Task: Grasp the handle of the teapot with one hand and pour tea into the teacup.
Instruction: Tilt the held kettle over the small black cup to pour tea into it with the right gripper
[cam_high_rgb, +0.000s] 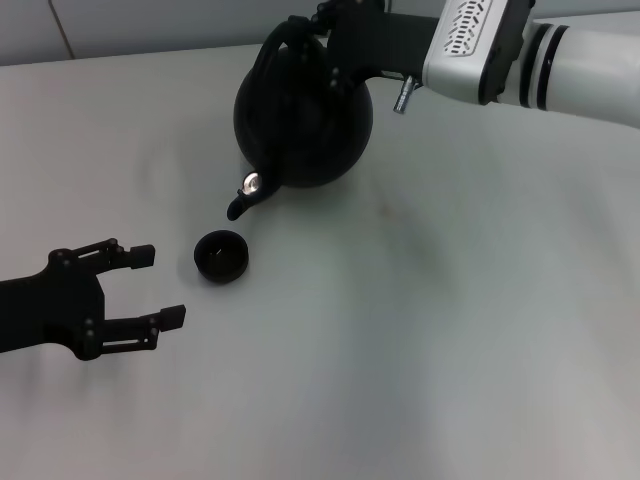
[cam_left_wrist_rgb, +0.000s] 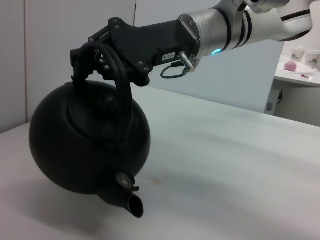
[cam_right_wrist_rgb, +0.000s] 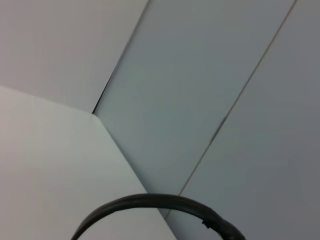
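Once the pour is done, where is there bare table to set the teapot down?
Bare table spreads wide on the robot's right of the teacup, below the right tool holding the handle. The near edge is free too. It is crowded around the cup: the tilted teapot hangs just behind it, and the open left tool sits beside it.

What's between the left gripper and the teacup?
Nothing: in the head view only bare table separates the open left gripper from the teacup. The tilted teapot hangs beyond the cup.
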